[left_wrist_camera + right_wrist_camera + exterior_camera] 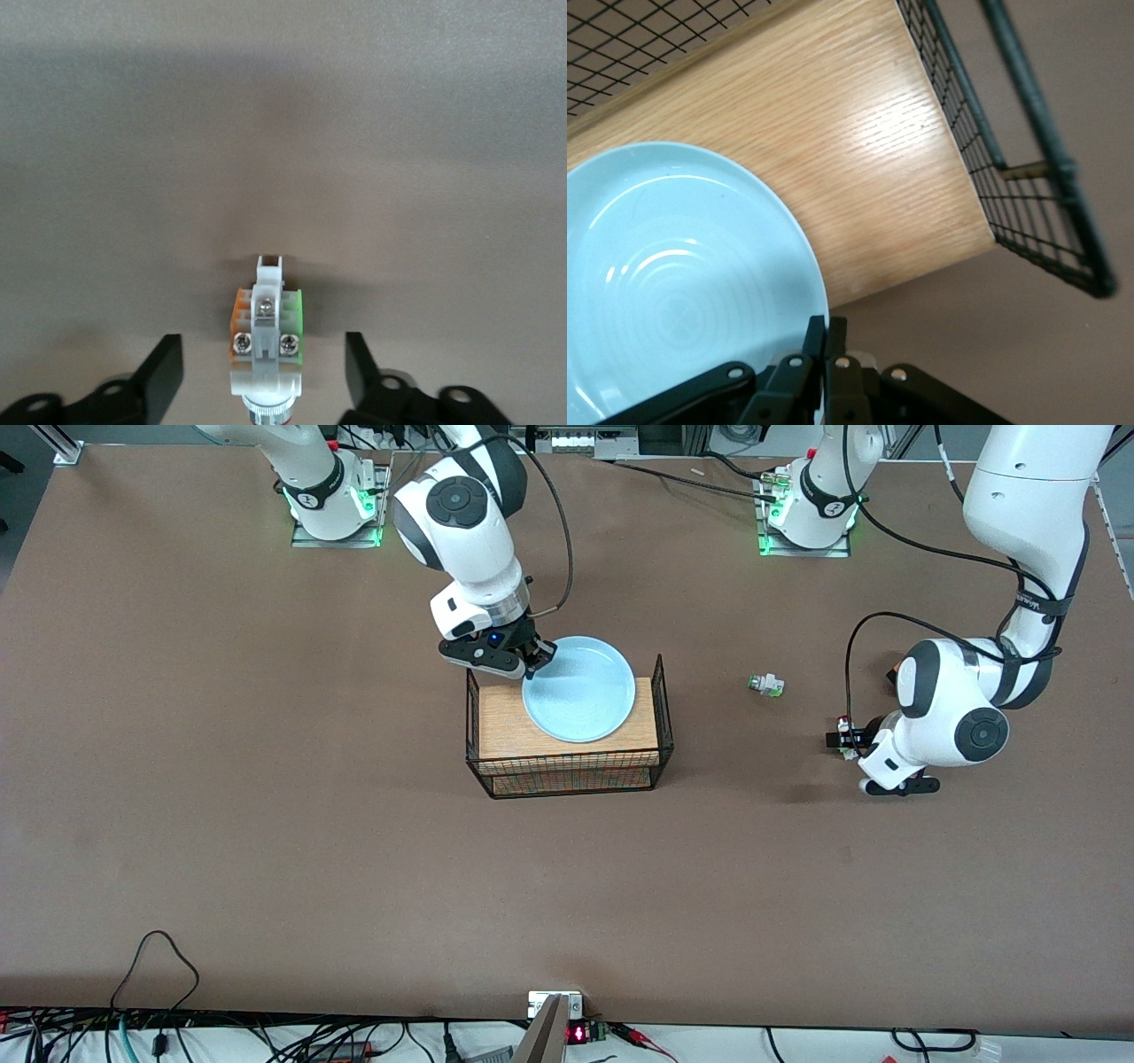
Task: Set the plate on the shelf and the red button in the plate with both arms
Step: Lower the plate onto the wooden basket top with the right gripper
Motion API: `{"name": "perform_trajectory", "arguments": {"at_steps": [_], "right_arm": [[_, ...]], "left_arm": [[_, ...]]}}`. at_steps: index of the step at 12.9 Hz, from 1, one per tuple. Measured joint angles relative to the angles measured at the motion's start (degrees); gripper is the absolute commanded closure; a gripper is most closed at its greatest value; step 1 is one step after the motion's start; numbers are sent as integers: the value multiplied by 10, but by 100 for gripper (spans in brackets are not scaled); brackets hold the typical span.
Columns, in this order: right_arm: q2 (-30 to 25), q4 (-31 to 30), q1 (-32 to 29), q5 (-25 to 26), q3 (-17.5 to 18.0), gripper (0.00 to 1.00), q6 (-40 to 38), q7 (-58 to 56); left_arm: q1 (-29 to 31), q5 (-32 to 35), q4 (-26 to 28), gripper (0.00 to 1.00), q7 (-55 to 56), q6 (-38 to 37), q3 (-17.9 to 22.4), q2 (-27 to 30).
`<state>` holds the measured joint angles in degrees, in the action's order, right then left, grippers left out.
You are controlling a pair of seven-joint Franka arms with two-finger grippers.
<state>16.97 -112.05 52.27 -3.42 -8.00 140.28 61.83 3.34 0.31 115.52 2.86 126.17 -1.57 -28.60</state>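
A: Over the wire rack (657,717), right gripper (824,354) is clamped on the plate (580,689) rim; plate could tip off the wooden shelf (895,168).

B: Near the table's (266,824) left-arm end, left gripper (263,376) straddles the red button (266,332), fingers (162,372) apart, probably untouched; an off-centre squeeze could twist it away.

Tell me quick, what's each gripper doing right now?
Left gripper: open, fingers either side of the red button, not gripping.
Right gripper: shut on the plate rim.

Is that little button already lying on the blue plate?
No, the button lies on the bare table between the left gripper's fingers, apart from the plate.
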Motion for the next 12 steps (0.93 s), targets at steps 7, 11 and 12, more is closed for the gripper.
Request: {"name": "perform_trajectory", "arguments": {"at_steps": [7, 11, 12], "right_arm": [[22, 19, 38, 0, -42, 34, 1, 1], [22, 23, 38, 0, -45, 0, 1, 1], [22, 26, 38, 0, -45, 0, 1, 1]], "left_arm": [[0, 0, 0, 85, 0, 0, 0, -2], [1, 0, -1, 100, 0, 0, 0, -2], [1, 0, -2, 100, 0, -1, 1, -2]]}}
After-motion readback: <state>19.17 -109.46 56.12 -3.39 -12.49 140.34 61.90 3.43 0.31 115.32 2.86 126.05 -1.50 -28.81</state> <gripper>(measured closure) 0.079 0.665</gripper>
